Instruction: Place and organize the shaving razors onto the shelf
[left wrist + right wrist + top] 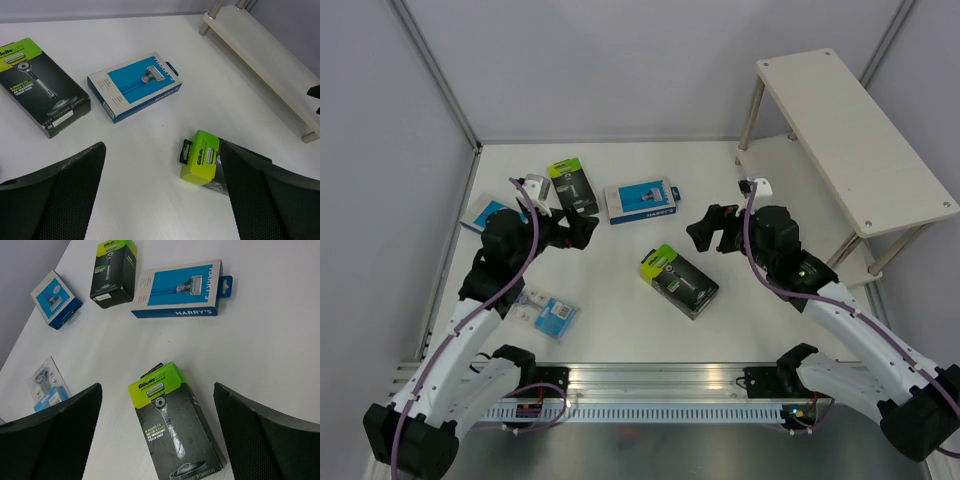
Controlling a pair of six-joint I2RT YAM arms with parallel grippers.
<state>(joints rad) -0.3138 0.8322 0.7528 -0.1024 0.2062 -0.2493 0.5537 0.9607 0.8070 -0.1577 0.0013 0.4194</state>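
Five shaving razor packs lie flat on the white table. One black box with a lime-green top [572,188] [42,85] [112,272] is at the back left. A blue-and-white box [642,202] [134,86] [177,288] lies beside it. A second black box [679,281] [200,157] [172,425] lies mid-table. A small blue box [490,213] [55,299] and a clear blister pack [548,315] [47,390] lie at the left. The shelf [850,140] [270,55] stands at the back right, bare. My left gripper [582,232] [162,195] and right gripper [705,230] [156,386] hover open and hold nothing; the right one is above the mid-table black box.
Grey walls close the table at the back and left. A metal rail [660,385] with both arm bases runs along the near edge. The shelf's thin silver legs [752,110] stand on the table's right side.
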